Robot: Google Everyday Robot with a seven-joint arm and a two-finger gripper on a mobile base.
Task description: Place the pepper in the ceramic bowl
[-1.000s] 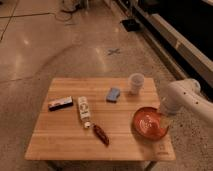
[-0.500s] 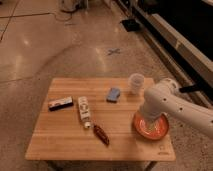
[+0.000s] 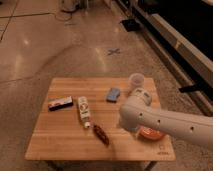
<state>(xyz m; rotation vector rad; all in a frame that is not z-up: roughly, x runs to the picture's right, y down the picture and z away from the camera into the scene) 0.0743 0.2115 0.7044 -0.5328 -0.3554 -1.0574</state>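
Nearest, low in the middle of the wooden counter [image 3: 55, 142]: the pepper [image 3: 101, 135], lying flat, ungrasped, not yet in its dish. Right of it, at lower right: the ceramic bowl [image 3: 151, 133], mostly hidden under the white arm [image 3: 170, 125]. At that arm's rounded end, centre-right, between pepper and bowl: the tool [image 3: 131, 119] (released or clenched, impossible to tell). Further back: a white tube [image 3: 84, 111] near the pepper's upper end, then a dark packet [image 3: 60, 103], a blue block [image 3: 113, 94], a translucent cup [image 3: 135, 80]. Likely risks from here: closing on the tube by mistake, given such near neighbours; nudging the slim pepper aside on a skewed descent; clipping the bowl's rim with the arm.
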